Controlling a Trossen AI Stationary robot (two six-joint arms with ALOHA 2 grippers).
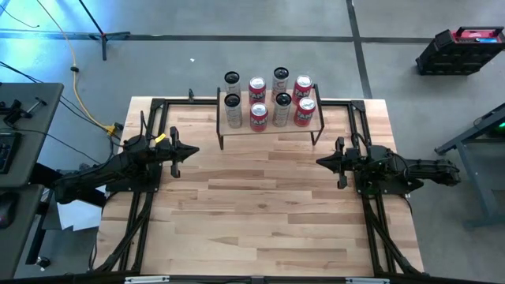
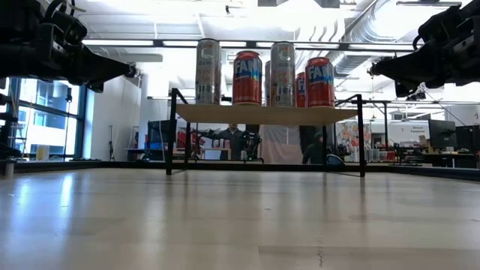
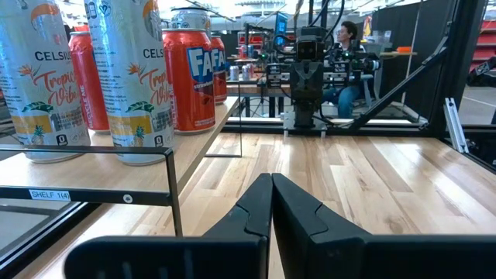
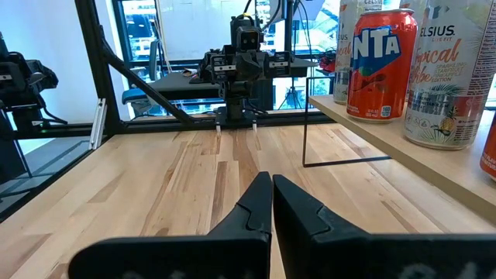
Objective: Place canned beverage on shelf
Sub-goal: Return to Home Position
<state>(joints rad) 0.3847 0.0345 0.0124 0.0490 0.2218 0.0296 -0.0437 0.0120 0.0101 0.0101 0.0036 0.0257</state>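
The shelf (image 1: 268,126), a low rack with a light plank top and thin black legs, stands at the table's far edge. Several cans stand upright on it in two rows, red ones (image 1: 259,117) and silver-white ones (image 1: 233,112); the low view shows them (image 2: 247,78) on the plank (image 2: 262,114). My left gripper (image 1: 196,151) hovers at the table's left side, shut and holding nothing. My right gripper (image 1: 319,162) hovers at the right side, shut and holding nothing. The two point at each other, level above the table, both short of the shelf.
Black frame rails (image 1: 146,197) run along the table's left and right sides. Bare wooden tabletop (image 1: 260,213) lies between the arms and toward the near edge. A person (image 3: 347,35) sits in the room beyond the table.
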